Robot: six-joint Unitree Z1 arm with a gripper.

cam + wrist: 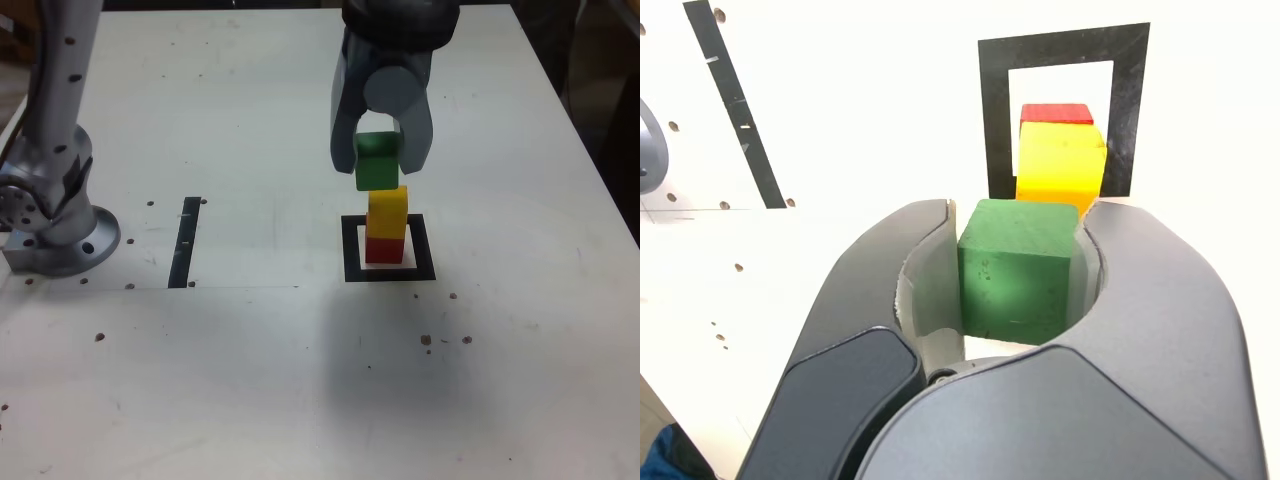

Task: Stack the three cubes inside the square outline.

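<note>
— Fingers of our gripper (380, 160) are clamped on the green cube (377, 165), which we hold just above the yellow cube (388, 212), apart from it as far as we can tell.

— Yellow sits on the red cube (385, 249) inside the square outline (350, 250), so green likely goes on top.

— Table (500, 380) around the stack is open; the black strip (185, 242) lies well to the exterior view's left.

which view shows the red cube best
The exterior view: the red cube shows its front face at the base of the stack inside the square outline. The wrist view shows only a thin red sliver behind the yellow cube.
</note>
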